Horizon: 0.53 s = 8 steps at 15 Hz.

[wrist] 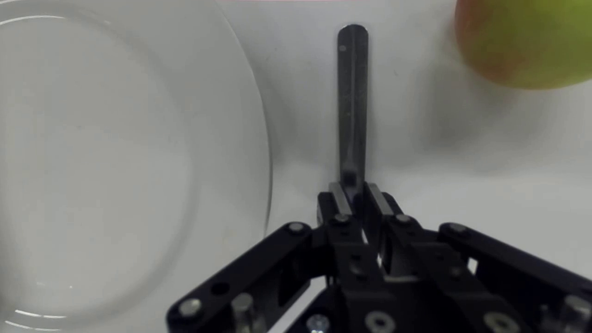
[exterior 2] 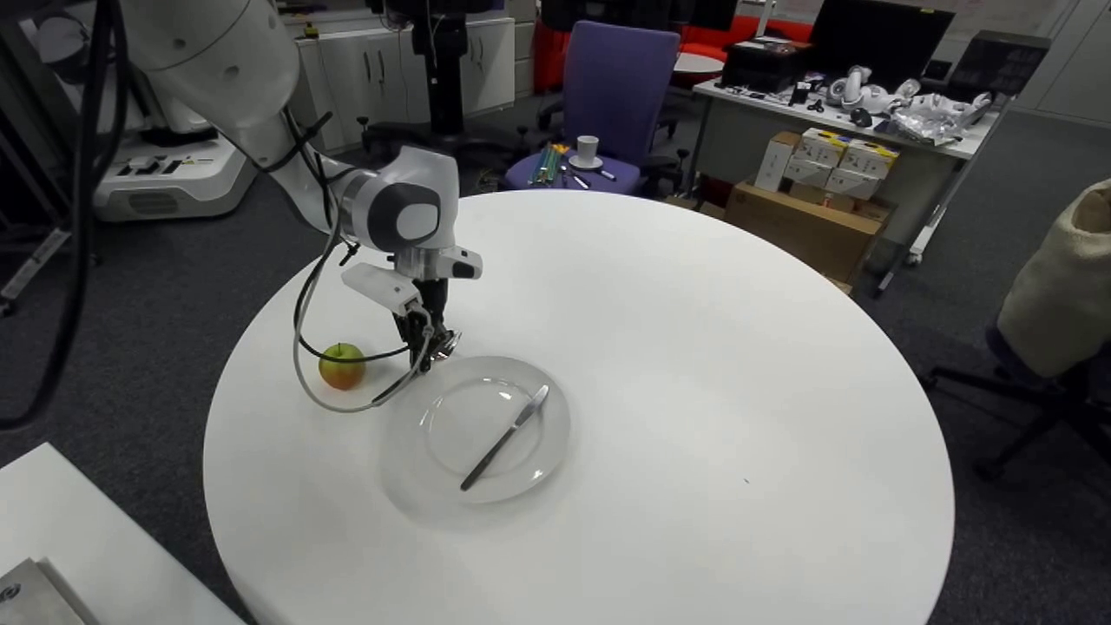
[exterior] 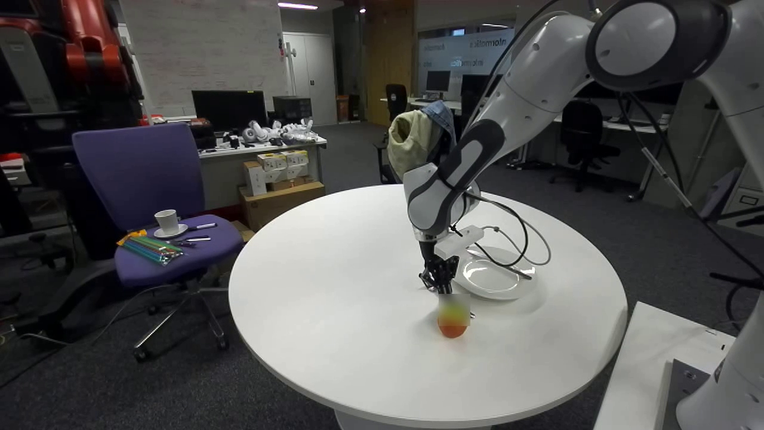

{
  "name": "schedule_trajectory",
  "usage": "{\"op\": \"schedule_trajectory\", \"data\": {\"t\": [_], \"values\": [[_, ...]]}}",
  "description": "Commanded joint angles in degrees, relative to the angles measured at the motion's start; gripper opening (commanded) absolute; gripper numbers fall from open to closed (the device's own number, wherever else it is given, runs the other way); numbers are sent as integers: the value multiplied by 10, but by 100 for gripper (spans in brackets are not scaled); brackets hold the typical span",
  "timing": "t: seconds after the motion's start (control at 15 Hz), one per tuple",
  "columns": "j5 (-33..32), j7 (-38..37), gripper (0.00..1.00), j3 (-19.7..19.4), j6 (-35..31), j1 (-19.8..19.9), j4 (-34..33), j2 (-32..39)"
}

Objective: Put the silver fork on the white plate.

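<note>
A robot hand grips the silver fork by its handle, the white plate just beside that hand; pickup appears in progress, a lift and sideways carry needed next.

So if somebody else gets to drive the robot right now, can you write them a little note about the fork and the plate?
Gripper: shut on the silver fork.
Fork: between the white plate and the apple, not on the plate. I can't tell whether it is off the table.
Plate: on the table, with a knife lying on it.
Done: the fork is gripped.
To do: lift it, move it over the plate, set it down and let go, probably best clear of the knife.
</note>
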<state>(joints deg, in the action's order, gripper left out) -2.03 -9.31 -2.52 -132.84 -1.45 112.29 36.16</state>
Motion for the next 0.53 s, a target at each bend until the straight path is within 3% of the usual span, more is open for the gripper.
{"op": "schedule_trajectory", "data": {"t": [0.0,0.47], "values": [[8,7,3,1,2,4,6,-15],[0,1,3,-3,5,-3,16,-36]]}}
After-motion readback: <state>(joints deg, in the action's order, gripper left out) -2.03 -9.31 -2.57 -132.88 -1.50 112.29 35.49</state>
